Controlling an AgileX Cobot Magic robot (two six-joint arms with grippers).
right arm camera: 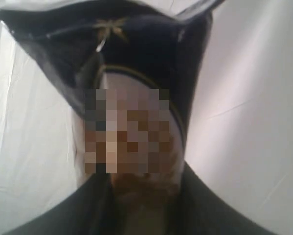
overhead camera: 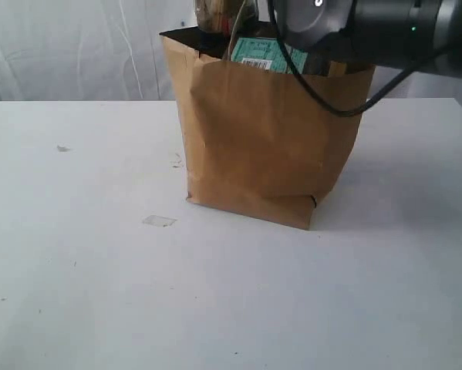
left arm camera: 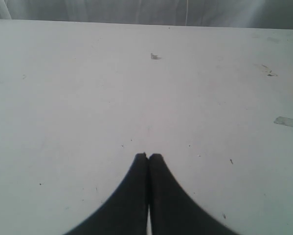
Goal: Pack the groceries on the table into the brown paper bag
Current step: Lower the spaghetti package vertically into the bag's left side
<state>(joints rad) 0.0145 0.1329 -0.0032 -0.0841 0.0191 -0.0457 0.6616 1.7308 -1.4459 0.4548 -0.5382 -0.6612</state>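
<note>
The brown paper bag [overhead camera: 261, 139] stands upright mid-table, mouth open. A small white-blue carton [overhead camera: 263, 54] leans inside against its rim, and a brownish item [overhead camera: 215, 14] pokes up at the back left; I cannot tell which grocery it is. The right arm [overhead camera: 385, 31] hangs over the bag's mouth. In the right wrist view, my right gripper [right arm camera: 136, 181] is shut on a navy and brown pouch, which faces the camera. My left gripper [left arm camera: 147, 155] is shut on nothing, low over the bare table [left arm camera: 87, 88]. The other groceries are out of view.
A scrap of clear tape [overhead camera: 159, 221] lies on the table left of the bag, also seen as the scrap [left arm camera: 288, 122]. A small speck [overhead camera: 62, 148] sits further left. White curtains hang behind the table. A black cable [overhead camera: 315, 92] droops from the right arm across the bag's front.
</note>
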